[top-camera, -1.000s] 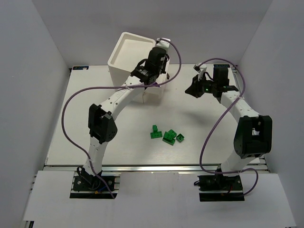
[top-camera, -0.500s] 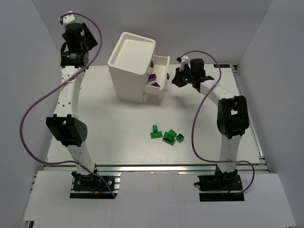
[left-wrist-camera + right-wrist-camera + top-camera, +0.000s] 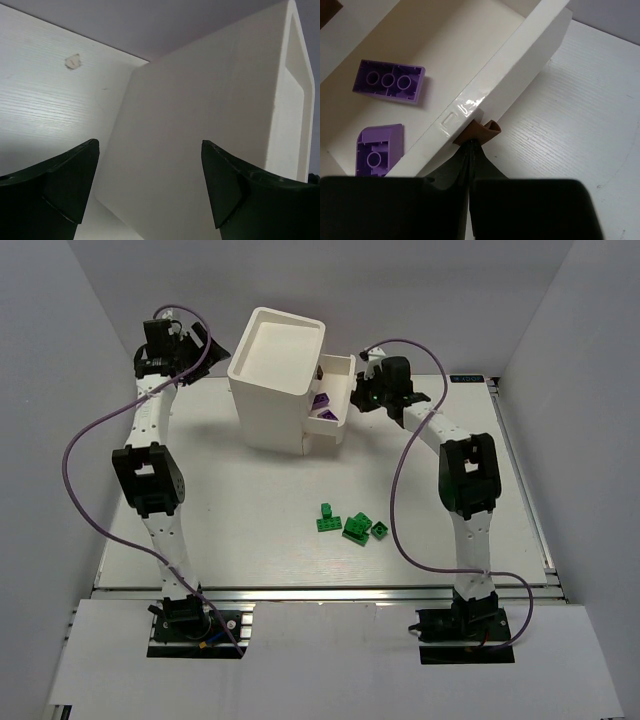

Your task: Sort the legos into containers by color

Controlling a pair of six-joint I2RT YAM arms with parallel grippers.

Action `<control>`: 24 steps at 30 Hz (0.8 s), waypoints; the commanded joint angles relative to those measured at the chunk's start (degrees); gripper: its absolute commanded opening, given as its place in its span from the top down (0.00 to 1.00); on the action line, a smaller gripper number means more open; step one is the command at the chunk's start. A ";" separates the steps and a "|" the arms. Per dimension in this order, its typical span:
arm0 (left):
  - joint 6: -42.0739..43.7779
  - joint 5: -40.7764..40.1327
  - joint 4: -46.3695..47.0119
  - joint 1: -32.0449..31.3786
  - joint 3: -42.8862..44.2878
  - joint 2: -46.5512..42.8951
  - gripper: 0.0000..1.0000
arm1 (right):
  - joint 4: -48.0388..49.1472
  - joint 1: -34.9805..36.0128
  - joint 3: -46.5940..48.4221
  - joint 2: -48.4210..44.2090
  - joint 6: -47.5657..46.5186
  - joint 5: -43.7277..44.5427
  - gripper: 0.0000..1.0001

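Here, the right arm (image 3: 470, 475) reaches to the far side of the worktop (image 3: 250, 520), its closed jaws pressing against the brown knob (image 3: 479, 131) of an open drawer (image 3: 485, 87). The contact sits at the very tips, on the only handle the drawer front offers. Whether the drawer is about to be pushed shut or drawn farther out cannot be told.

Two purple bricks (image 3: 390, 81) lie in that drawer, hollow undersides up and apart from each other, which suggests this color already has its place. The drawer juts from the right side of the white cabinet (image 3: 275, 370), standing far and left of centre.

The left arm (image 3: 150, 480) is raised at the far left. Its jaws are open and hold nothing, aimed at the cabinet's blank side wall, probably parked clear of the drawers or ready to brace the cabinet.

A cluster of green bricks (image 3: 350, 524) lies loose near the middle of the worktop, well apart from the cabinet, so sorting looks unfinished.

No brand, label or writing is legible. The drawer front shows only a small blank embossed rectangle (image 3: 449, 119).
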 commanded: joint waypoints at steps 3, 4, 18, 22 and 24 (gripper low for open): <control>-2.50 16.16 3.44 0.66 4.78 2.93 0.07 | 2.74 0.79 5.32 2.24 2.43 -3.01 1.00; -2.59 17.41 3.79 0.05 4.42 3.37 0.07 | 2.65 0.88 5.59 2.50 2.78 -3.62 1.00; -5.49 28.41 9.86 -2.51 2.92 8.04 0.07 | 3.70 3.78 7.96 4.26 5.51 -7.67 1.00; -5.40 28.23 9.51 -3.04 1.78 7.86 0.07 | 4.05 4.75 10.42 6.19 6.13 -9.59 1.00; -5.40 27.97 9.60 -3.56 1.43 7.60 0.07 | 4.40 5.45 11.83 6.98 6.30 -9.87 1.00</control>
